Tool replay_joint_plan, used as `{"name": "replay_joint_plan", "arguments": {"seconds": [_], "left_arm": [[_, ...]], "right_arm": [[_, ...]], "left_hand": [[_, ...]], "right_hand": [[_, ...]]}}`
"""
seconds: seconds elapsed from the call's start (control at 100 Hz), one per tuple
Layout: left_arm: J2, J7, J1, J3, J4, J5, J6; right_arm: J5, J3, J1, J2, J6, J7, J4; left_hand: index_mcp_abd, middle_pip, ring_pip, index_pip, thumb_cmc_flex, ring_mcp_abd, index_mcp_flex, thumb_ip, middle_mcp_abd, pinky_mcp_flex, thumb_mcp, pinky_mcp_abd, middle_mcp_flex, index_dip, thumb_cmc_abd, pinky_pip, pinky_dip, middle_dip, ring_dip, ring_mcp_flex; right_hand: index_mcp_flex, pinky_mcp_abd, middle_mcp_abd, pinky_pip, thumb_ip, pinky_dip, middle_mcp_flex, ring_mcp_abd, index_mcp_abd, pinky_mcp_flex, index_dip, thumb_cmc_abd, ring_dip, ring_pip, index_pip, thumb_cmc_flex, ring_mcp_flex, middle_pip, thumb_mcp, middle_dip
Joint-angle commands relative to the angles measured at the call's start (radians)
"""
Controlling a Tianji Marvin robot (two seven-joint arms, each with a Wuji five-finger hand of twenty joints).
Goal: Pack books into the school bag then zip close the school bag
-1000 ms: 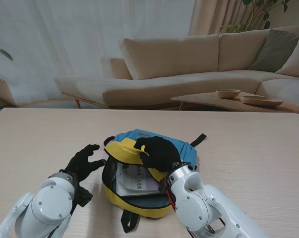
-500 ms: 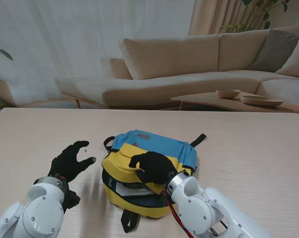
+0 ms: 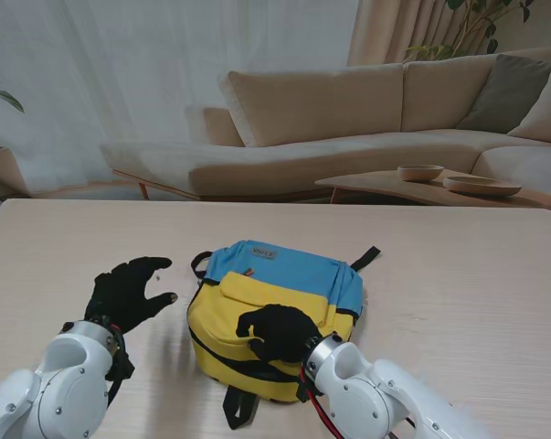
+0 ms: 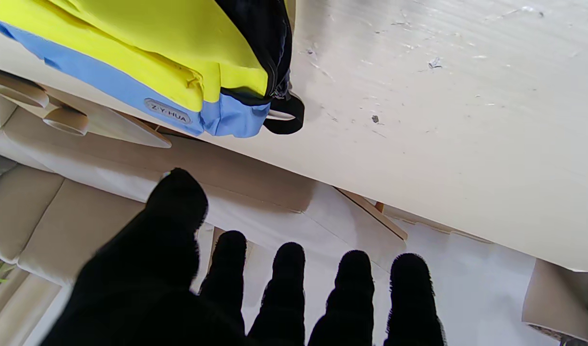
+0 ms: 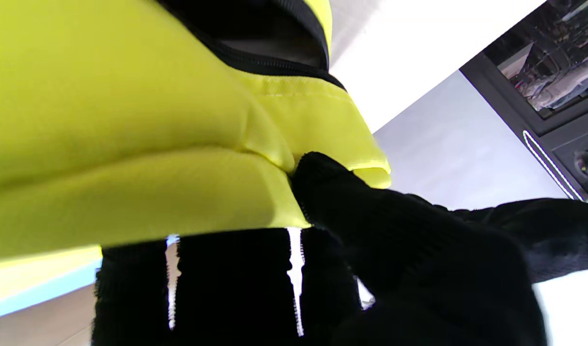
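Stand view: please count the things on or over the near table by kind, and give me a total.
School bag, yellow and blue: 1
Robot hands in black gloves: 2, the left hand open beside the bag, the right hand pinching its yellow flap
Total: 3

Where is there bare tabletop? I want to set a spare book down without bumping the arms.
Bare table runs right of the school bag to the edge, and along the far side behind it. It is crowded near me: the right hand grips the bag's yellow flap, and the open left hand hovers left of it.
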Motion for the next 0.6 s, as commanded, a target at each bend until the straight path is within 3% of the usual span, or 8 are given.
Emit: {"name": "replay_joint_plan", "arguments": {"seconds": [0.0,0.24,0.3,0.35,0.38,0.59], "left_arm": [[0.005,-0.03,0.004,-0.006,0.001,0.007,-0.011],[0.022,-0.127,-0.009,-0.026,0.022,0.035,-0.108],[0.025,-0.146,-0.009,-0.035,0.029,0.039,-0.142],[0.027,-0.153,-0.009,-0.041,0.036,0.038,-0.163],[0.028,-0.154,-0.009,-0.045,0.041,0.04,-0.178],[0.032,-0.167,-0.017,-0.061,0.076,0.054,-0.256]], "right_arm": [[-0.011,-0.012,-0.016,0.001,-0.014,0.023,0.011],[0.0,-0.009,-0.034,0.009,-0.037,0.047,0.028],[0.003,-0.005,-0.04,0.011,-0.043,0.053,0.029],[0.002,0.0,-0.046,0.013,-0.052,0.058,0.029],[0.0,0.005,-0.049,0.014,-0.058,0.061,0.027],[0.006,0.057,-0.087,0.016,-0.094,0.067,-0.007]], "left_hand": [[-0.03,-0.019,-0.032,-0.013,-0.021,-0.026,0.007,0.036,-0.032,-0.025,0.013,-0.03,-0.005,0.019,0.01,-0.046,0.021,-0.01,-0.007,-0.035],[-0.071,-0.034,-0.067,-0.025,-0.024,-0.056,-0.006,0.038,-0.058,-0.028,-0.022,-0.051,-0.026,0.032,0.029,-0.161,0.053,-0.01,-0.008,-0.066],[-0.078,-0.036,-0.072,-0.026,-0.027,-0.066,-0.01,0.039,-0.066,-0.034,-0.027,-0.059,-0.032,0.034,0.034,-0.171,0.057,-0.01,-0.009,-0.074],[-0.08,-0.036,-0.078,-0.025,-0.019,-0.07,-0.01,0.041,-0.069,-0.027,-0.039,-0.065,-0.03,0.042,0.034,-0.216,0.075,-0.006,-0.008,-0.076],[-0.081,-0.036,-0.078,-0.025,-0.017,-0.07,-0.009,0.042,-0.068,-0.025,-0.042,-0.064,-0.027,0.045,0.034,-0.227,0.083,-0.004,-0.007,-0.073],[-0.09,-0.035,-0.079,-0.024,-0.018,-0.078,-0.012,0.041,-0.074,-0.012,-0.043,-0.064,-0.022,0.051,0.036,-0.285,0.099,-0.002,-0.003,-0.066]], "right_hand": [[-0.023,-0.023,0.001,-0.016,0.037,-0.006,-0.035,-0.005,-0.143,-0.02,-0.034,0.004,-0.024,-0.039,0.15,0.001,-0.043,-0.021,0.041,-0.021],[-0.188,-0.023,-0.02,-0.108,0.03,-0.037,-0.202,-0.012,-0.085,-0.132,-0.166,-0.085,-0.05,-0.177,0.108,-0.231,-0.187,-0.069,0.093,-0.065],[-0.212,-0.025,-0.026,-0.147,0.049,-0.053,-0.246,-0.016,-0.048,-0.169,-0.208,-0.045,-0.065,-0.233,0.036,-0.31,-0.229,-0.1,0.072,-0.084],[-0.214,-0.025,-0.033,-0.181,0.094,-0.071,-0.276,-0.022,-0.014,-0.198,-0.201,0.01,-0.081,-0.286,-0.071,-0.382,-0.255,-0.13,0.046,-0.116],[-0.217,-0.025,-0.036,-0.198,0.121,-0.081,-0.29,-0.025,-0.002,-0.213,-0.157,0.031,-0.088,-0.309,-0.123,-0.412,-0.267,-0.14,0.029,-0.133],[-0.279,-0.012,-0.046,-0.31,0.111,-0.144,-0.345,-0.033,0.032,-0.29,-0.257,0.078,-0.167,-0.489,-0.295,-0.468,-0.329,-0.255,-0.095,-0.231]]}}
